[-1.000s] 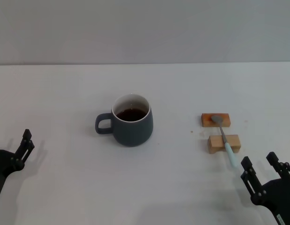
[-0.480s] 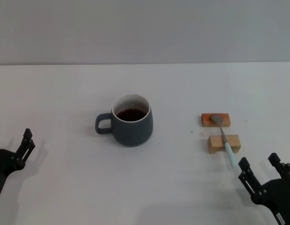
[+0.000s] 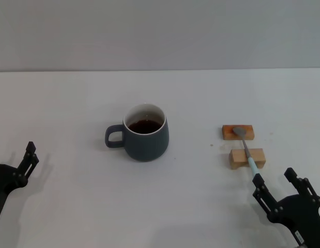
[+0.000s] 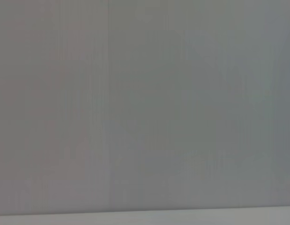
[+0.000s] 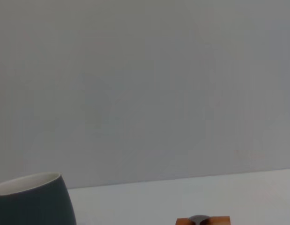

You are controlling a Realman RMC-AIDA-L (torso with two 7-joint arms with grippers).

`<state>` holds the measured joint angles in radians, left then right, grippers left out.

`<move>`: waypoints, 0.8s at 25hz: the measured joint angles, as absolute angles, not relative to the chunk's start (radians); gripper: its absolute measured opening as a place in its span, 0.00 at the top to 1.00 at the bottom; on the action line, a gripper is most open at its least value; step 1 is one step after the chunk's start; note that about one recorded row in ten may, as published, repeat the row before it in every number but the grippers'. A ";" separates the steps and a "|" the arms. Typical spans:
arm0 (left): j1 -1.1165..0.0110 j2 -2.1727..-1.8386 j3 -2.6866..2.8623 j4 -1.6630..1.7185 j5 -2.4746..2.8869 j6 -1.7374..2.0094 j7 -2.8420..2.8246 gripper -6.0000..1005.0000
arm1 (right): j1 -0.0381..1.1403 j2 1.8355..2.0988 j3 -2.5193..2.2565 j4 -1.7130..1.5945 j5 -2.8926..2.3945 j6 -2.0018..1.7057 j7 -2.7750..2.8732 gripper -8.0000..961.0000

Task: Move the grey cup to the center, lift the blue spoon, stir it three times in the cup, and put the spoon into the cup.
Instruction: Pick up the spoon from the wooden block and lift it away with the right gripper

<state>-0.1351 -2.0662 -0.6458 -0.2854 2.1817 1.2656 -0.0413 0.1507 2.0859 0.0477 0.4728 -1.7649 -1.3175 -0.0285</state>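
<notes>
The grey cup stands on the white table left of the middle, handle pointing left, with dark liquid inside. It also shows in the right wrist view. The blue spoon lies across two small wooden blocks, its metal bowl on the far block and its pale blue handle end pointing toward me. My right gripper is open and empty just below the handle's tip, with one finger right at the tip. My left gripper is open and parked at the left edge, far from the cup.
The far wooden block and the near wooden block sit right of the cup. The far block shows in the right wrist view. A grey wall runs behind the table; the left wrist view shows only that wall and a strip of the table.
My right gripper has shifted left and a little toward me, so its left finger now stands at the spoon handle's tip. The cup, spoon and left arm have not moved.
</notes>
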 joint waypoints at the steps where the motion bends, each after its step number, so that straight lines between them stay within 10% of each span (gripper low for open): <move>1: -0.135 -2.066 -0.645 -0.285 2.182 1.266 -0.041 0.14 | 0.156 2.085 0.047 0.472 -1.765 -1.309 -0.028 0.18; 20: -0.135 -2.066 -0.644 -0.284 2.183 1.266 -0.041 0.14 | 0.184 2.083 0.047 0.472 -1.766 -1.261 -0.028 0.19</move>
